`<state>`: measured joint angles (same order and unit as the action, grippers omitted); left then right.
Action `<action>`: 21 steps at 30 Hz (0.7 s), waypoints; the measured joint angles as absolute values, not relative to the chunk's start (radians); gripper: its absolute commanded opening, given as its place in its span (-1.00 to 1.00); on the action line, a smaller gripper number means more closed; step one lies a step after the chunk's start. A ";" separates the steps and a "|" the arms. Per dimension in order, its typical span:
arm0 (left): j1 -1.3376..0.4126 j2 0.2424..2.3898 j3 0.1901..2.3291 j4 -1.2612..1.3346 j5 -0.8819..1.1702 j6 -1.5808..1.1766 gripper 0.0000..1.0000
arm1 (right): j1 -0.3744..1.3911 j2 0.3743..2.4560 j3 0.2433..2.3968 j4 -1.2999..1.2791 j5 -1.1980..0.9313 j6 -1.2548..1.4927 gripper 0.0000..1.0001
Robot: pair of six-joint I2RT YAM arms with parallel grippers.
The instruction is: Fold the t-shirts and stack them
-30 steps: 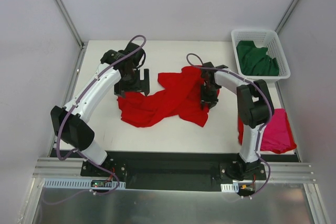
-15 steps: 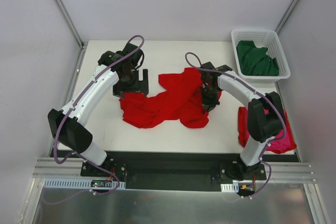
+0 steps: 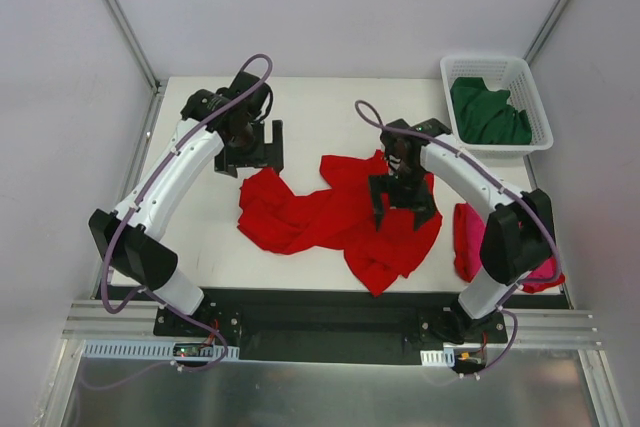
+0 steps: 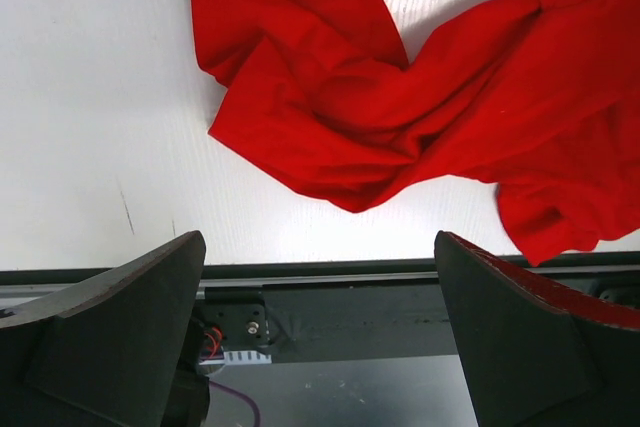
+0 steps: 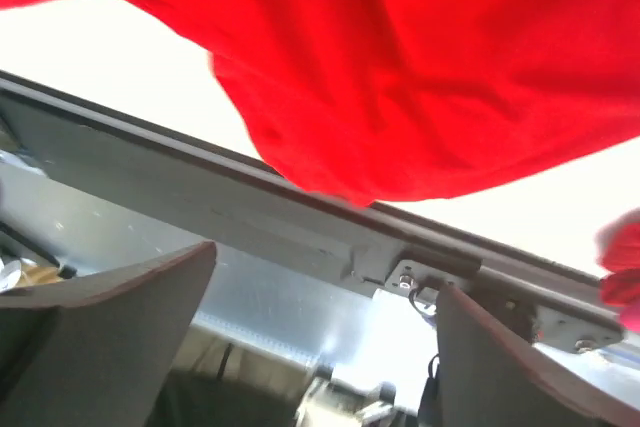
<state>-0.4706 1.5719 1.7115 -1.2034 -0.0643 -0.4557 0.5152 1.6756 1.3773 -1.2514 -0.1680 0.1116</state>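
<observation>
White table (image 3: 320, 107), basket (image 3: 546, 119) with green t-shirt (image 3: 487, 115)

Nothing readable in any of my views: no text, label, brand, number or sign. Red shirt (image 3: 300, 219), pink shirt (image 3: 468, 237) and green shirt (image 3: 487, 112) show plain cloth only. Basket (image 3: 482, 59) shows bare white lattice.
</observation>
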 measured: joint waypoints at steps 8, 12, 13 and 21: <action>-0.470 1.586 1.730 -1.217 -0.065 -0.453 0.99 | 0.497 1.663 1.644 -1.263 -0.118 0.099 0.93; -0.469 1.605 1.748 -1.217 -0.065 -0.453 0.99 | 0.468 1.698 1.586 -1.168 -0.122 0.076 0.92; -0.469 1.611 1.751 -1.214 -0.065 -0.453 0.99 | 0.463 1.726 1.571 -1.136 -0.129 0.070 0.92; -0.320 1.556 1.624 -1.126 0.019 -0.472 0.99 | 0.471 2.058 1.733 -1.034 -0.195 0.054 0.93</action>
